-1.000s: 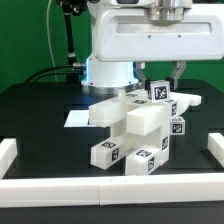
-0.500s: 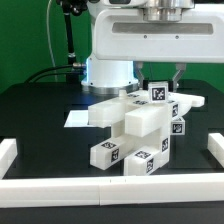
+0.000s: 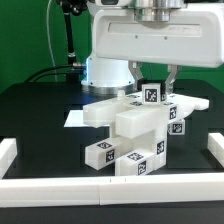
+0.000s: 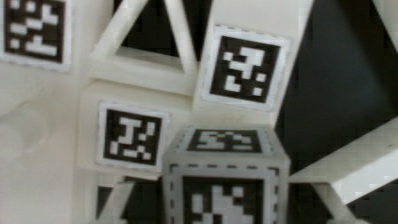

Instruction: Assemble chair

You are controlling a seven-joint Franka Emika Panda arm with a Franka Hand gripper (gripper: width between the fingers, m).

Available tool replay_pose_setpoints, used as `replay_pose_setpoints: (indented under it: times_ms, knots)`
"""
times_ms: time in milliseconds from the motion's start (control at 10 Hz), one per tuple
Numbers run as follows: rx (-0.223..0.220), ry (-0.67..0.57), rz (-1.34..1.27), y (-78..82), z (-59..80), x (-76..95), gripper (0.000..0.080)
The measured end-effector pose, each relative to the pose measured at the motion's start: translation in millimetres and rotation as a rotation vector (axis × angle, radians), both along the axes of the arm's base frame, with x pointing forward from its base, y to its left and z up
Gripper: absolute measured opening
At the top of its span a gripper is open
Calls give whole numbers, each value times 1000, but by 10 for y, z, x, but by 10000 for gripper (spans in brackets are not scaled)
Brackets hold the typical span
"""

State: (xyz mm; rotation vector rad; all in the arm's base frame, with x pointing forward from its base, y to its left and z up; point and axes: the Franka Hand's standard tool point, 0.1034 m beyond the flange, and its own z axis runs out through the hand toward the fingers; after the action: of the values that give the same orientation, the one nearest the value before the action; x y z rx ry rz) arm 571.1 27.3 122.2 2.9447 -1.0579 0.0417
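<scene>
The chair (image 3: 135, 130) stands partly joined in the middle of the black table, a stack of matte-white slabs and cube-ended pieces with black-and-white tags. On its top sits a small tagged block (image 3: 150, 95). My gripper (image 3: 152, 88) comes straight down over it, one finger on each side, and is shut on that block. The wrist view is filled by the same tagged white parts, with the held block (image 4: 222, 185) between my gripper (image 4: 222, 205) jaws and two more tagged faces (image 4: 242, 62) beyond. The block's underside and its joint with the chair are hidden.
The marker board (image 3: 72, 118) lies flat behind the chair on the exterior view's left. White border rails (image 3: 110, 190) run along the front, with corner ends at both sides (image 3: 8, 150). The arm's base (image 3: 105, 68) stands behind, beside a black cable (image 3: 68, 40).
The gripper and the held block have shifted slightly toward the exterior view's left and a little lower, and the whole chair stack has moved with them. The jaws stay shut.
</scene>
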Motion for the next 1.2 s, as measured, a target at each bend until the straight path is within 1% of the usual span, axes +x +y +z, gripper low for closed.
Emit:
replay_pose_setpoints:
  times_ms: [100, 200, 300, 400, 500, 600, 700, 800, 1000, 1200]
  knots:
    - [0, 0, 8, 0, -2, -1, 414]
    - [0, 0, 8, 1, -2, -1, 414]
    - [-1, 2, 41, -1, -1, -2, 558]
    - [-5, 4, 158, -8, 2, -2, 558]
    - [-11, -2, 270, -4, 2, 10, 630]
    - [-19, -17, 387, 9, -7, 19, 646]
    - [-28, -28, 547, 33, -6, 4, 646]
    - [-34, -26, 653, 34, -10, -20, 649]
    - [-44, -20, 803, 11, -12, -17, 649]
    - [-50, -16, 892, 1, -12, -17, 649]
